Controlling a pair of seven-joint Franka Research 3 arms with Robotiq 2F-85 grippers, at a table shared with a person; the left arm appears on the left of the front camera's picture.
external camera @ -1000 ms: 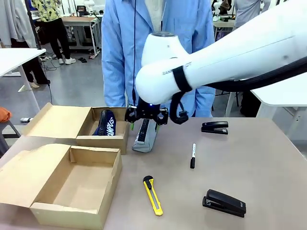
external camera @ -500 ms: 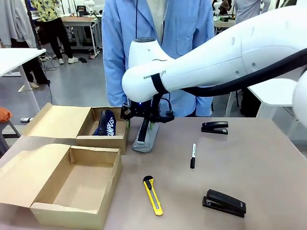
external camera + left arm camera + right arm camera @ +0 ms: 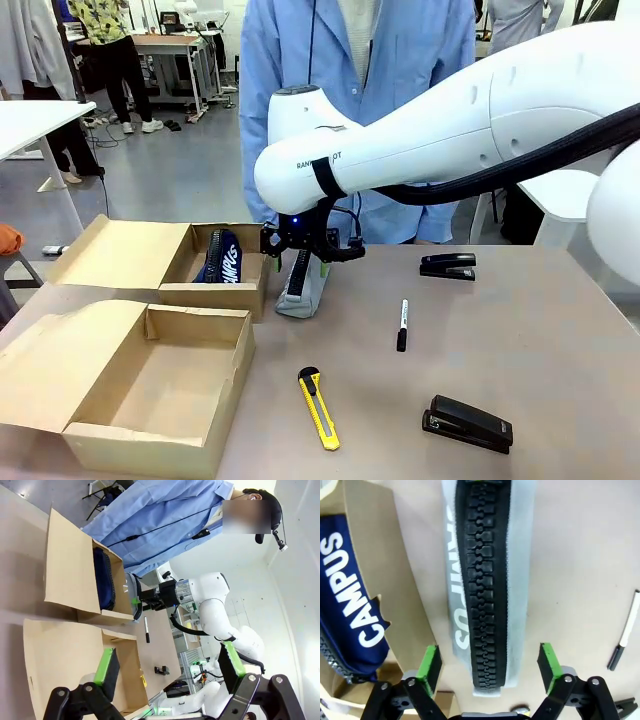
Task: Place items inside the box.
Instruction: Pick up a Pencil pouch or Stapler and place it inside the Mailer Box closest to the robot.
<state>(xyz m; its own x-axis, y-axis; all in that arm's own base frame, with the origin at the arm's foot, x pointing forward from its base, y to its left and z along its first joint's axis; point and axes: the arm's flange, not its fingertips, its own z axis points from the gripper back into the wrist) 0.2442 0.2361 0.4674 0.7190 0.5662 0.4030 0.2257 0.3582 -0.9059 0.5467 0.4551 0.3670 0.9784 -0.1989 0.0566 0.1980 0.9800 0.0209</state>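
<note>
Standing at the front, I see the right hand (image 3: 305, 246) hanging directly above the grey zip pencil pouch (image 3: 300, 290), jaws spread wide and gripping nothing. That pouch lies on the tabletop (image 3: 560, 340). The far box (image 3: 120, 255) is just to its left, with the navy pouch with white lettering (image 3: 222, 258) inside. Nearer than the grey pouch and to its left sits a second box (image 3: 150, 375), lid open. Right of the pouch lie the black marker pen (image 3: 402, 325) and, farther out, the far stapler (image 3: 447, 266). Nearer than the pouch are the yellow utility knife (image 3: 318, 407) and the near stapler (image 3: 467, 423). A person in a blue coat (image 3: 360, 100) stands beyond the pouch.

From the left wrist, the left hand (image 3: 169, 665) is open and holds nothing, well apart from the grey pouch.

From the right wrist, the grey pouch's black zip runs up between the green pads (image 3: 429, 662), which stand either side of its end, not clamped on it.
</note>
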